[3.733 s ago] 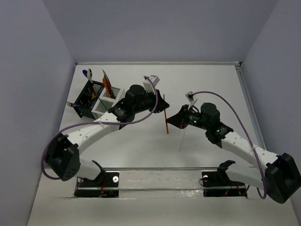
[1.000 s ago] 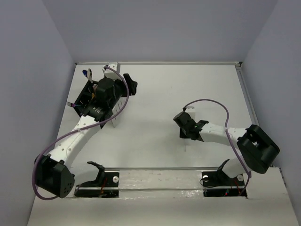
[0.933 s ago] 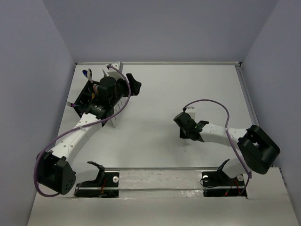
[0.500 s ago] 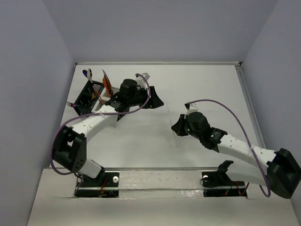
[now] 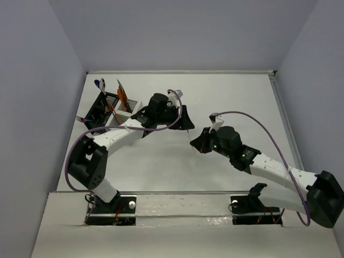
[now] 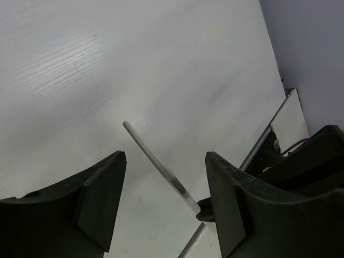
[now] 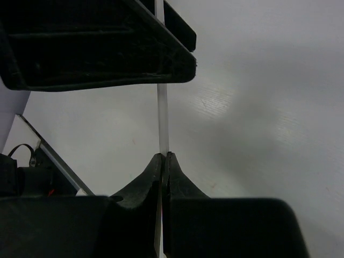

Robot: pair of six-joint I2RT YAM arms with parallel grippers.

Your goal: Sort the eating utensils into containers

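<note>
**A:** What are the fingers [image 7: 153, 167] of the right gripper [image 7: 164, 157] doing?

**B:** They are pressed together on the low end of a pale stick [image 7: 162, 110]. In the right wrist view the stick runs straight up from the tips to the top edge of the frame. There it crosses the dark body of the other gripper.

**A:** And the left gripper [image 6: 165, 157]?

**B:** Its fingers [image 6: 99, 185] stand well apart, low in the left wrist view, and hold nothing. The same stick slants through the gap from the frame's middle down toward the lower right. It touches neither finger. A dark tip pinches its lower end.

**A:** Where is all this from above?

**B:** Near the middle of the overhead view. The left gripper sits just left of centre and the right gripper just right of it and lower. The two are close together over the white table [image 5: 236, 91]. The stick is only a faint thin line there, too slight to place exactly.

**A:** And the containers?

**B:** They are in the upper left. The black caddy [image 5: 97, 114] and the white caddy [image 5: 125, 114] stand joined side by side, the black one further left. An orange stick [image 5: 121, 94] and a blue spoon [image 5: 99, 83] poke up from them. I cannot tell which compartment holds which.

**A:** Anything else?

**B:** The left arm arcs across in front of the white caddy.
</note>
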